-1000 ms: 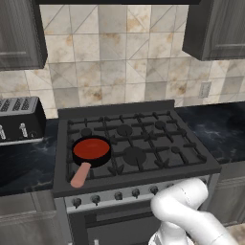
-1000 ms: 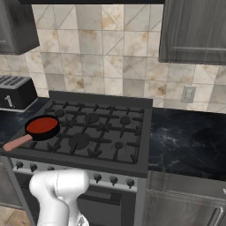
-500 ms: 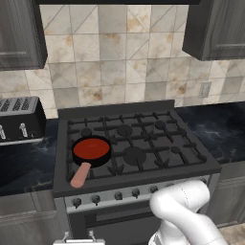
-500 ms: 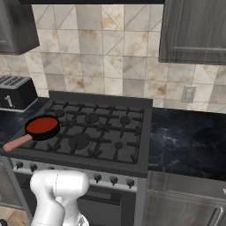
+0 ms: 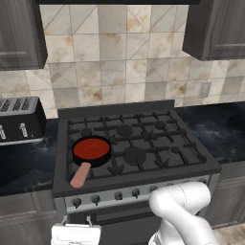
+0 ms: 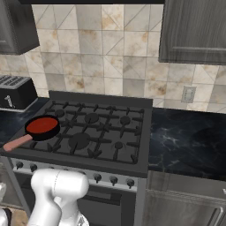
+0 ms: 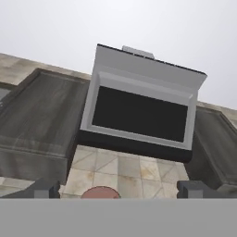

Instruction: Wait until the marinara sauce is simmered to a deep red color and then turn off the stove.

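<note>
Note that the gripper (image 7: 118, 189) stands fully open and holds nothing, low in front of the stove (image 5: 143, 143). The marinara sauce (image 5: 91, 148) sits on the near-left burner; the knobs (image 5: 116, 195) lie along the front strip, just beyond the hand.

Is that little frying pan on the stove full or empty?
Full: the skillet holds a smooth red disc of marinara sauce reaching nearly to its rim.
</note>
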{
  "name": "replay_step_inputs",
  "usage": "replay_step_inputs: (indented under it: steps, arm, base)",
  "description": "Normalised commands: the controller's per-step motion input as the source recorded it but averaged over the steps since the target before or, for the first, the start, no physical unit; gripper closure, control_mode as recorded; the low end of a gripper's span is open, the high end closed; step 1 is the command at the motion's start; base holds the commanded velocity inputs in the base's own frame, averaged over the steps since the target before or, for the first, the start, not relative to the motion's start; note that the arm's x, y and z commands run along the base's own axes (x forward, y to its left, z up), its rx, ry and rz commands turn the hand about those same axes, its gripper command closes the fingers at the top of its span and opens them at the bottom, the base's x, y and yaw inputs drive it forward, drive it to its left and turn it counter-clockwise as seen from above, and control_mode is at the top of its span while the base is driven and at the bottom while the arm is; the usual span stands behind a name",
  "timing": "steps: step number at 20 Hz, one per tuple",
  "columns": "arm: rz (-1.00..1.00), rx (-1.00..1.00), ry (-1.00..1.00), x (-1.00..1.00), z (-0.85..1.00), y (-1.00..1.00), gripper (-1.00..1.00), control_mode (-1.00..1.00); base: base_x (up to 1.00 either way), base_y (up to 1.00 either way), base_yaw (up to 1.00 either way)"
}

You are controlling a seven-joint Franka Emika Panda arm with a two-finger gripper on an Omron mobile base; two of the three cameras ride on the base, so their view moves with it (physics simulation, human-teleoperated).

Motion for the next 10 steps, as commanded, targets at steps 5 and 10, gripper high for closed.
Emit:
replay_step_inputs:
  steps: [5,10]
  arm:
    - [0.0,0.07,0.0,0.43,-0.16,-0.18,-1.0,-1.0]
    - [0.0,0.07,0.0,0.4,-0.23,-0.25,-1.0,-1.0]
  base:
    - [0.0,0.0,0.0]
    - [0.0,0.0,0.0]
